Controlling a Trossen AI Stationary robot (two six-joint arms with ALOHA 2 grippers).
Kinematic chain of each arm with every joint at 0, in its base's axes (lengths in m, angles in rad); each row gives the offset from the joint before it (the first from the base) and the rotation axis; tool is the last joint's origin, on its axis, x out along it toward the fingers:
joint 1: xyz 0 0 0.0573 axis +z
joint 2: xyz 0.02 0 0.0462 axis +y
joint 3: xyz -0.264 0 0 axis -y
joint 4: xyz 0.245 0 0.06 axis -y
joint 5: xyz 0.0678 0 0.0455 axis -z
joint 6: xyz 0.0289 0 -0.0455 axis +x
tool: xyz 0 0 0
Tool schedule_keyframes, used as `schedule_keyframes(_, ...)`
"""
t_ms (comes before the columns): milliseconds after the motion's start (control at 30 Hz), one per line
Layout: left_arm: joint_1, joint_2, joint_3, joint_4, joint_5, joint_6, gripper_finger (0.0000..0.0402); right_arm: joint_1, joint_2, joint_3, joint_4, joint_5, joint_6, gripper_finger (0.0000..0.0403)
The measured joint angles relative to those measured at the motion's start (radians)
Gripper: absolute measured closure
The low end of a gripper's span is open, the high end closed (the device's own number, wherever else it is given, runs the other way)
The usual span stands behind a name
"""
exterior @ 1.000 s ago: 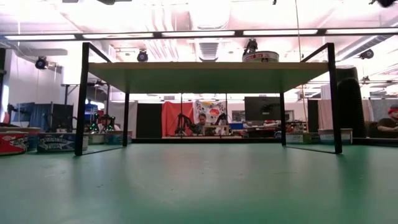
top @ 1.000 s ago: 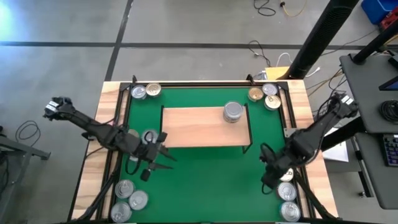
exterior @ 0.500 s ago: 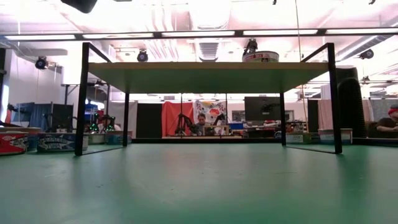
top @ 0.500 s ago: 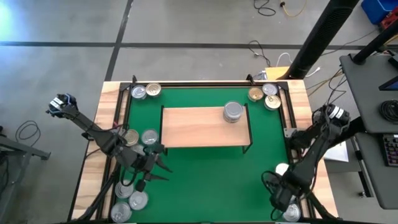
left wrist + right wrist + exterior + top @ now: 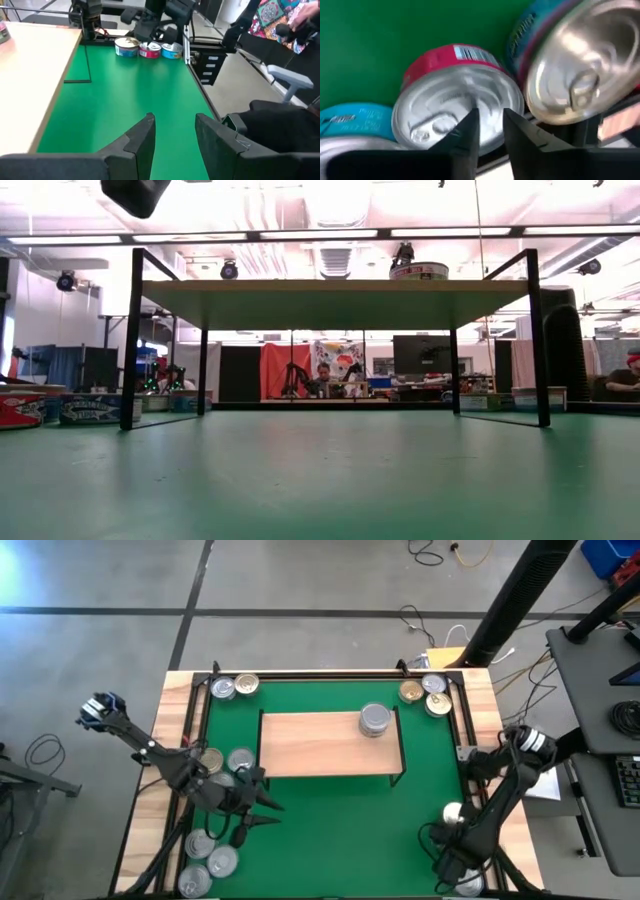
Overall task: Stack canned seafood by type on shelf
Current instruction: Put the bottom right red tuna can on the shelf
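The light-wood shelf [image 5: 320,745] stands mid-mat on black legs, with a silver tin [image 5: 374,720] on its right end. It also shows as the shelf [image 5: 330,298] with the tin [image 5: 418,271] in the low view. Other tins sit in groups on the green mat. My right gripper [image 5: 452,865] points down over the near right group. Its fingers [image 5: 470,125] stand a narrow gap apart above a red-labelled tin [image 5: 455,95]. My left gripper [image 5: 262,808] hangs open near the shelf's near left leg, with nothing between its fingers [image 5: 145,135]. My right gripper comes from above at the lid [image 5: 445,107] of the red-labelled tin, which rests on the mat. I cannot tell whether the fingertips touch the lid.
Tins sit at the far left [image 5: 232,687], far right [image 5: 427,693], left of the shelf [image 5: 226,760], near left [image 5: 208,862] and near right [image 5: 455,812]. Beside the red tin are a blue-labelled tin [image 5: 580,65] and a teal one [image 5: 350,122]. A black frame [image 5: 190,770] borders the mat.
My right gripper has swung toward the table's near edge and gone down onto the near right tins, tipping more steeply downward. My left gripper has sunk a little toward the near edge, rolled, and now shows at the top of the low view.
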Motion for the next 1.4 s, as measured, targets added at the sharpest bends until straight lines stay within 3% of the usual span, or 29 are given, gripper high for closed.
schedule_keyframes(133,0.004,0.058,0.026,0.001,-0.002,0.016,0.0276,-0.008,0.025,0.045,0.068,0.074,-0.123,0.037)
schedule_keyframes(233,0.015,0.096,0.055,0.003,-0.017,0.018,0.0276,-0.024,0.029,0.115,0.126,0.205,-0.193,0.0388)
schedule_keyframes(367,0.017,0.157,0.092,0.007,-0.083,0.019,0.0276,-0.021,-0.009,0.2,0.121,0.413,-0.286,0.0391)
schedule_keyframes(467,0.017,0.215,0.109,0.021,-0.115,0.013,0.0276,0.003,-0.051,0.212,0.114,0.496,-0.289,0.039)
schedule_keyframes(600,0.015,0.311,0.134,0.072,-0.115,-0.011,0.0276,0.059,-0.08,0.188,0.11,0.47,-0.172,0.0388)
schedule_keyframes(800,0.009,0.461,0.221,0.072,-0.094,0.007,0.0276,0.12,-0.009,0.169,0.131,0.163,0.012,0.0367)
schedule_keyframes(900,0.02,0.52,0.265,0.068,-0.078,0.016,0.0276,0.119,0.045,0.169,0.196,0.101,0.08,0.036)
schedule_keyframes(1100,0.026,0.586,0.34,0.027,-0.078,0.037,0.0276,0.101,0.122,0.171,0.453,0.164,0.034,0.0367)
schedule_keyframes(1233,0.025,0.595,0.374,-0.011,-0.077,0.045,0.0276,0.071,0.136,0.172,0.452,0.327,0.007,0.0377)
schedule_keyframes(1400,0.026,0.595,0.405,-0.074,-0.077,0.045,0.0276,0.047,0.134,0.171,0.44,0.379,-0.054,0.0384)
